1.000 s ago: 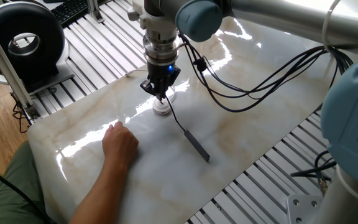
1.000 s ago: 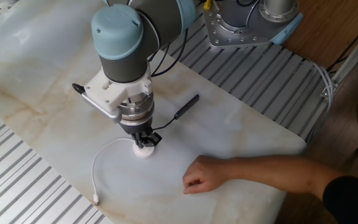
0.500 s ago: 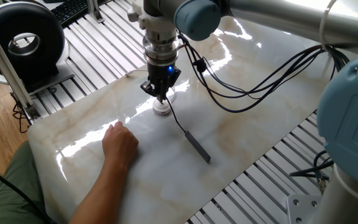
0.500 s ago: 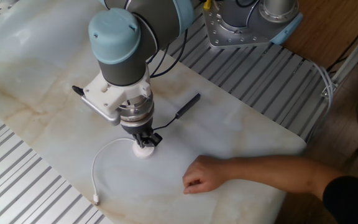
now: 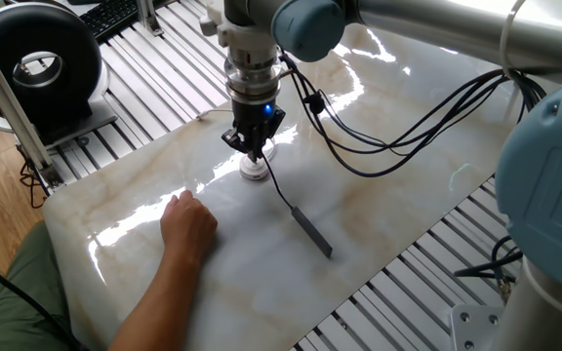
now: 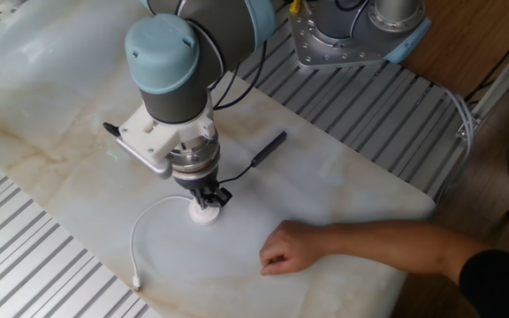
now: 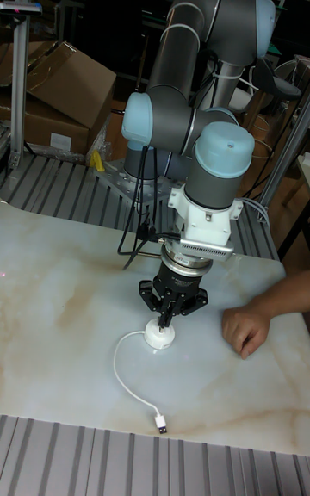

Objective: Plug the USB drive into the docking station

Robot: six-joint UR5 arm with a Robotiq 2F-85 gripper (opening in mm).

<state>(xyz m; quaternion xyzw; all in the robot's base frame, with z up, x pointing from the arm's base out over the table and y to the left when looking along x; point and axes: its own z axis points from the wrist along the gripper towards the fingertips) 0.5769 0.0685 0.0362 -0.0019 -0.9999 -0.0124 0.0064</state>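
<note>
The docking station (image 5: pixel 254 173) is a small white round puck on the marble table, with a pale wire (image 6: pixel 141 237) looping away from it. My gripper (image 5: pixel 255 151) stands straight above it, fingers shut on the plug end of the USB drive's black cable, the tip just over the puck's centre. The USB drive (image 5: pixel 312 232), a slim grey bar, lies flat on the table a short way off, joined to the gripper by that cable. In the other fixed view the gripper (image 6: pixel 205 201) hides only part of the puck (image 6: pixel 203 215). The tall view shows the gripper (image 7: pixel 168 315) touching or nearly touching the puck (image 7: pixel 160 336).
A person's hand (image 5: pixel 188 226) rests on the marble table (image 5: pixel 408 185) close to the puck, its forearm (image 6: pixel 387 243) reaching in from the table's edge. Black robot cables (image 5: pixel 398 127) hang over the table. A black round device (image 5: pixel 37 58) stands off the table.
The gripper has shifted only slightly over the puck. The grey bar has slid a little along the table with its cable. The hand has not moved.
</note>
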